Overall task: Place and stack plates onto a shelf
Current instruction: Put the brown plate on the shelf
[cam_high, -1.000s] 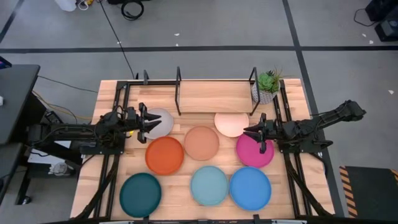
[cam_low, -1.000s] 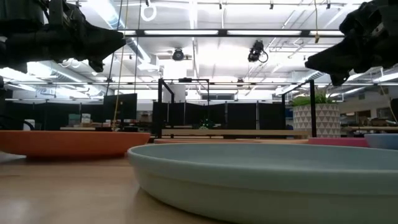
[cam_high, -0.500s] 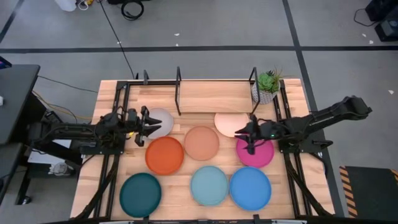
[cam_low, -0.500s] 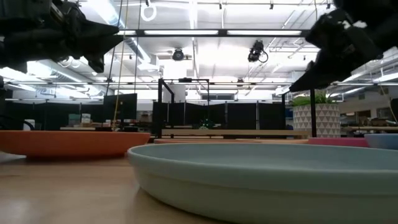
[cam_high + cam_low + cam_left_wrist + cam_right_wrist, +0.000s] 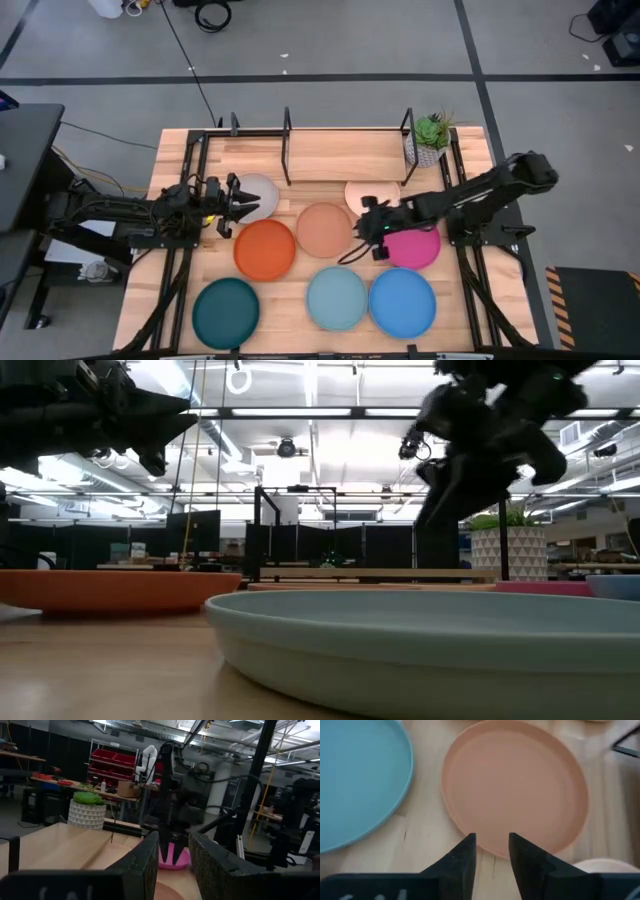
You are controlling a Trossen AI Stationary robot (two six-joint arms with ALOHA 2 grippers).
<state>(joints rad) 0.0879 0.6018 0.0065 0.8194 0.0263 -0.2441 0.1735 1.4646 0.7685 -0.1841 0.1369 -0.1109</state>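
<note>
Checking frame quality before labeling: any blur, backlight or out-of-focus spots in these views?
Low view: ceiling strip lights backlight both arms into silhouettes; the light teal plate fills the foreground, soft-focused. Right wrist view: the peach plate looks sharp under even light, with blur at the picture's upper right corner. Left wrist view: own fingers blurred close up, room beyond dim. High view: evenly lit, no glare.

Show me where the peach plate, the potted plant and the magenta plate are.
peach plate [image 5: 324,229], high view, its centre.
potted plant [image 5: 431,140], high view, its leaves and pot.
magenta plate [image 5: 415,247], high view, its bare right half.
</note>
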